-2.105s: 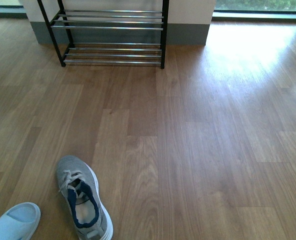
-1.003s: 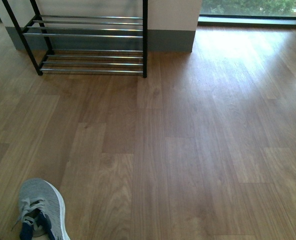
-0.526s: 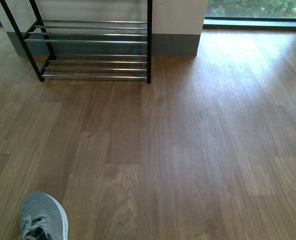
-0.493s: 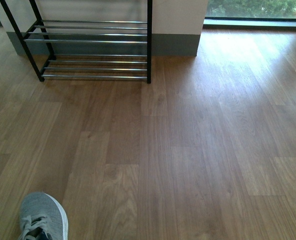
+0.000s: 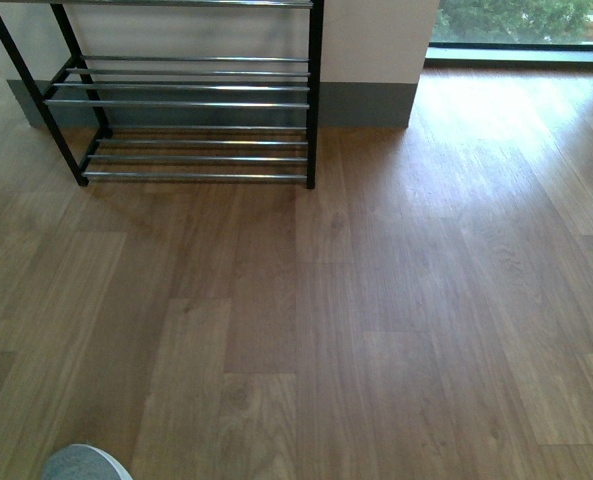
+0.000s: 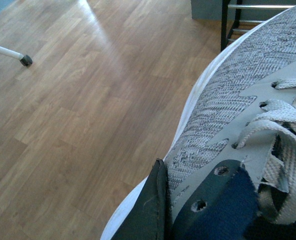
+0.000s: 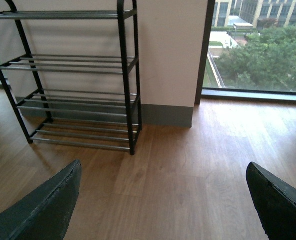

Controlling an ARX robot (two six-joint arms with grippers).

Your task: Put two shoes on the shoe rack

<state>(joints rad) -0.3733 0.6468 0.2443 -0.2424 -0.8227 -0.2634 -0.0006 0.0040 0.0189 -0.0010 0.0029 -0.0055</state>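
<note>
You see a grey herringbone-knit sneaker (image 6: 222, 125) with a white sole, pale grey laces and navy lining, a shoe rack (image 5: 314, 100) with a black frame and shiny chrome bars, a floor (image 5: 376, 320) of warm brown wood-grain planks, and a cream wall (image 5: 376, 40) with grey skirting.

2 grey sneakers (image 5: 84, 464) (image 6: 227, 115) and 1 shoe rack (image 5: 191, 105) are in view.

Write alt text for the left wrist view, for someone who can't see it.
A grey knit sneaker with pale laces and a white sole fills much of the picture, very close to the camera, with the left hand's dark finger against its side. Beyond it lies a wood-plank floor, with a corner of the black shoe rack far off.
</note>
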